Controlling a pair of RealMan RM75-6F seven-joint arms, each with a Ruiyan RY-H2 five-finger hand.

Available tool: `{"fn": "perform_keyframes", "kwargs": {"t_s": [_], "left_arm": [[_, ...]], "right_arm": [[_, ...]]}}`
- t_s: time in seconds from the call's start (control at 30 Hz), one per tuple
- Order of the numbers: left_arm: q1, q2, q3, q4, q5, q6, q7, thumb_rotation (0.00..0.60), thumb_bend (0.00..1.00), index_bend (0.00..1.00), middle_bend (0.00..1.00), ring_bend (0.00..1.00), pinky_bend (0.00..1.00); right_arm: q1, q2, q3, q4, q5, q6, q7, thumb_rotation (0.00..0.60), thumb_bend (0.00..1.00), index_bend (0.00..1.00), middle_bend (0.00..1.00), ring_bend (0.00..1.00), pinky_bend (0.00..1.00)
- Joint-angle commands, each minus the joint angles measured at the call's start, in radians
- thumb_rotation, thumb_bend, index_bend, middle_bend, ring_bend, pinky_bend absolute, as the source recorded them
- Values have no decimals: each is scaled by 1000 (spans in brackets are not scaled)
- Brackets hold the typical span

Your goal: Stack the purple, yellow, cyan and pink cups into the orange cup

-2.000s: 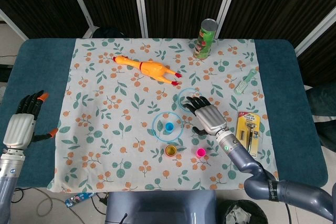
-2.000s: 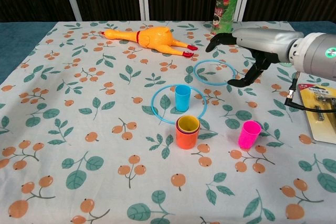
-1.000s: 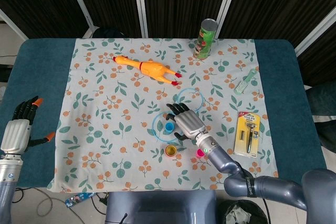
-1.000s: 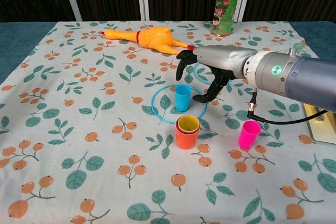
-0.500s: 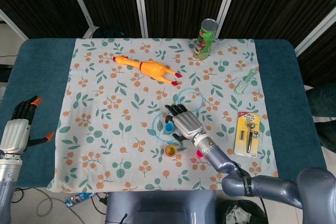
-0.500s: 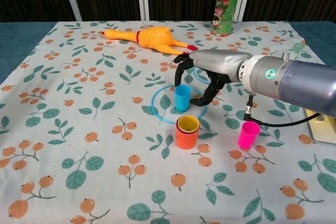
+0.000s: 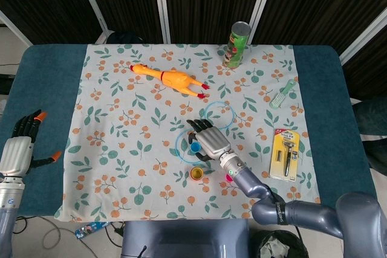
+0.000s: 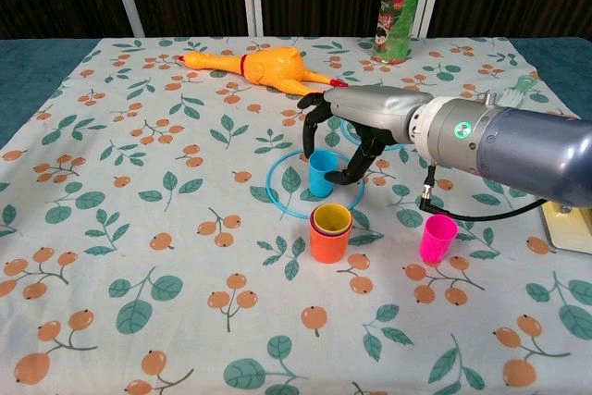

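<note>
Right hand is around the cyan cup [image 8: 321, 173], fingers spread and curved, holding nothing. Cyan cup stands inside blue ring [image 8: 280, 201]. Orange cup [image 8: 329, 242] just in front, yellow cup [image 8: 331, 218] nested inside. Pink cup [image 8: 437, 238] to its right. Left hand [image 7: 18, 149] spread, at table edge. Can [image 8: 396, 6] label unreadable.

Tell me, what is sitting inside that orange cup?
The orange cup holds a yellow cup nested in it, with a thin purple rim showing between them. The rest of the purple cup is covered.
</note>
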Motion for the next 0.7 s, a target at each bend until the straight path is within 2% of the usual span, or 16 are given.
{"fn": "perform_keyframes", "kwargs": {"t_s": [0.03,0.7], "left_arm": [[2,1,-3,-1,2,-2,1,600,148,80,0,0,0],[16,5,-27,-5,10,-14,-4,600,147,86,0,0,0]], "right_arm": [[2,-5,3,3,2,3,2,600,410,434,0,0,97],[10,-1,9,-9,-3,17,14,600,410,463,0,0,101]]}}
